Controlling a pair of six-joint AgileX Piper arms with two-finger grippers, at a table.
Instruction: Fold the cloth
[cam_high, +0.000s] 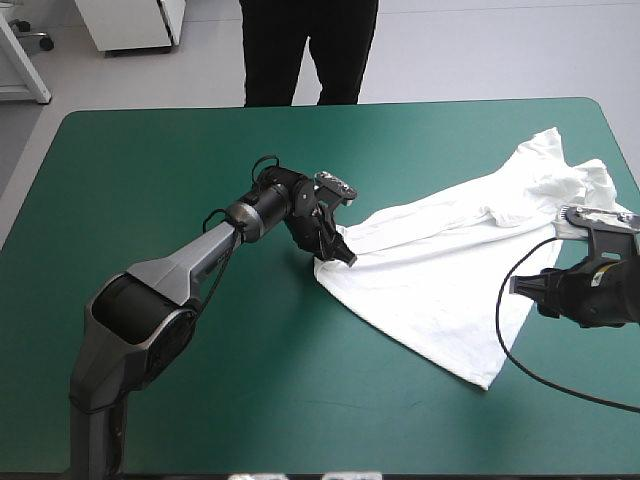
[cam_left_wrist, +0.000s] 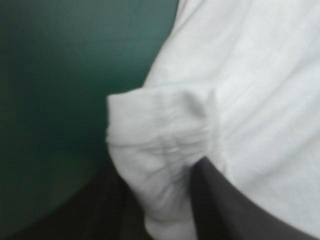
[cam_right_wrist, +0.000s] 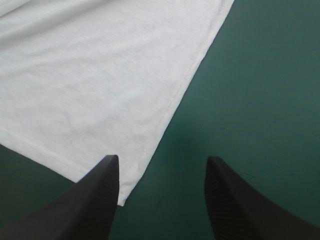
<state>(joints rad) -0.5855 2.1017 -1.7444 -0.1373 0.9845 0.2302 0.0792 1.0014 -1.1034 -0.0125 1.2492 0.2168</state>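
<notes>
The T-shirt (cam_high: 440, 280) is roughly spread, not folded; a corner lies between the left gripper's closing fingers; the right gripper (cam_high: 515, 287) is released.

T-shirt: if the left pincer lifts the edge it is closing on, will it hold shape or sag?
Probably sags: the T-shirt bunches and creases at the left pincer. Likely light: a thin sheet lying flat on the teal-green cover.

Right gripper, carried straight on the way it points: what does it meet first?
Likely the T-shirt: its hem lies just ahead of the open right gripper, in line with one finger; the other faces bare teal-green cover. Its height is unclear.
</notes>
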